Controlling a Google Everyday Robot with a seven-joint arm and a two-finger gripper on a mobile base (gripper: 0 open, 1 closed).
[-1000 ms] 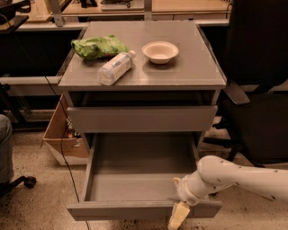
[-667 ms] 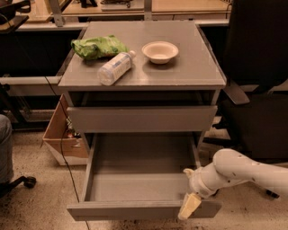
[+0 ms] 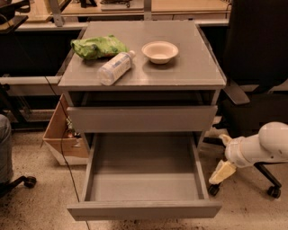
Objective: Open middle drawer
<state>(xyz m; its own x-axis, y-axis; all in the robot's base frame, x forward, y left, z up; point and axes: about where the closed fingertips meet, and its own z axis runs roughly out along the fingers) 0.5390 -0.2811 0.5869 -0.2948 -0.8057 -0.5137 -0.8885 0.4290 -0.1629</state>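
Office with desks (image 3: 189, 5), swivel chair (image 3: 256, 45)

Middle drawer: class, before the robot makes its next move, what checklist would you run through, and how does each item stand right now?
1. Middle drawer pulled out with its grey interior showing: ok.
2. Gripper off the drawer, low beside its right side and not touching it: ok.
3. Upper drawer closed above the open one: ok.
4. Bowl and green bag resting on the cabinet top: ok.
5. Bottle safe from rolling; it lies on its side: cannot tell.
6. Room for the arm to back away from the black chair to the right: cannot tell.
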